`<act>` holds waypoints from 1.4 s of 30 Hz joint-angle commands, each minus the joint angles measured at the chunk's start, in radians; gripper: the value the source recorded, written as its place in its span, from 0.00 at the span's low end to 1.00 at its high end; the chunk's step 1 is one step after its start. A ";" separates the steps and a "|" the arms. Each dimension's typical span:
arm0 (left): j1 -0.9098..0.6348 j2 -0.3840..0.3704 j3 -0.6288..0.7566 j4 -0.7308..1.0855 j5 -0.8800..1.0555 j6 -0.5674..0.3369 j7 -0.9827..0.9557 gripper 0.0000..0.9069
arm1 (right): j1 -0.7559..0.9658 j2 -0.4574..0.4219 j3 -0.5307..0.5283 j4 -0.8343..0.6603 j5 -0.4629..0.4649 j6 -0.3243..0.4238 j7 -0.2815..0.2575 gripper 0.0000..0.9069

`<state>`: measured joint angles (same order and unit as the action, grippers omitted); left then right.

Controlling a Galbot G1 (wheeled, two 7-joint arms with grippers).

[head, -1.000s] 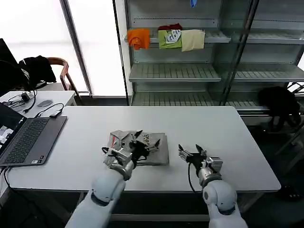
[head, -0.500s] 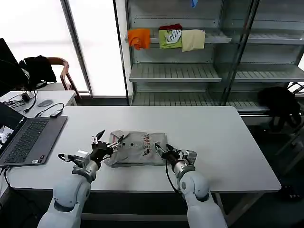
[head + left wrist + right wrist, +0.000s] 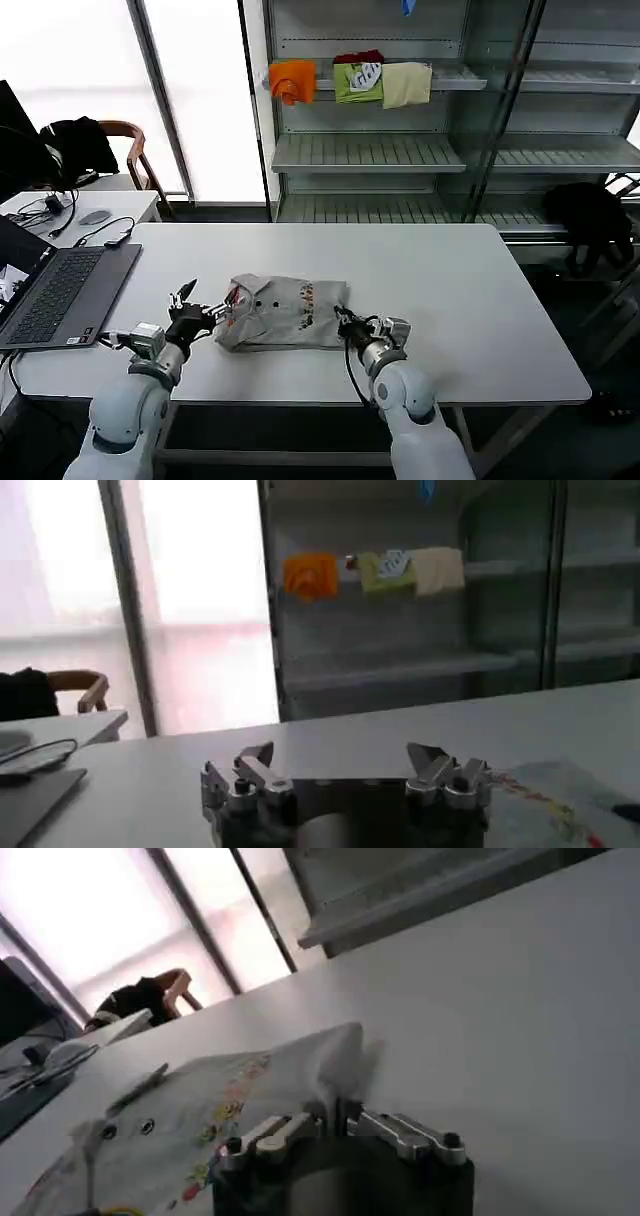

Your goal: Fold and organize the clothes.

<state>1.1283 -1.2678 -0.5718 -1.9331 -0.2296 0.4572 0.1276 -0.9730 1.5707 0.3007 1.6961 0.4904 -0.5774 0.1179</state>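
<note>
Head camera: high, looks forward and down across white table (image 3: pixel 480 290) toward shelving (image 3: pixel 400 150). Left wrist camera: low at table level, faces shelving (image 3: pixel 400 660). Right wrist camera: low, close against folded grey top (image 3: pixel 220 1108). All share tabletop; head and left wrist views share shelving.

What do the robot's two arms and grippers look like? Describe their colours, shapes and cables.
Both arms are smooth, rounded pale grey-white shells with silver metal wrists. The left gripper and right gripper have dark, slim fingers. A thin black cable loops beside each wrist. Up close, silver finger links on bolts sit on a black base.

Laptop (image 3: pixel 55 295) on white table (image 3: pixel 470 300)
</note>
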 commanded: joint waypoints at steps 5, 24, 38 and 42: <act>0.022 -0.001 -0.033 -0.006 -0.008 -0.005 0.002 1.00 | -0.043 -0.058 0.082 0.093 0.018 -0.003 0.026 0.00; 0.031 -0.024 -0.015 -0.002 0.016 -0.003 0.002 1.00 | -0.086 -0.211 0.225 0.088 -0.020 -0.003 -0.075 1.00; 0.029 -0.028 -0.013 0.012 0.015 -0.006 0.002 1.00 | -0.131 -0.235 0.310 0.122 -0.429 0.006 -0.150 1.00; 0.031 -0.032 -0.016 0.015 0.006 -0.014 0.002 1.00 | -0.132 -0.253 0.341 0.124 -0.429 0.032 -0.144 1.00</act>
<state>1.1579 -1.2982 -0.5849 -1.9224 -0.2183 0.4493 0.1299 -1.0878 1.3588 0.5751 1.8125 0.2405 -0.5727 0.0000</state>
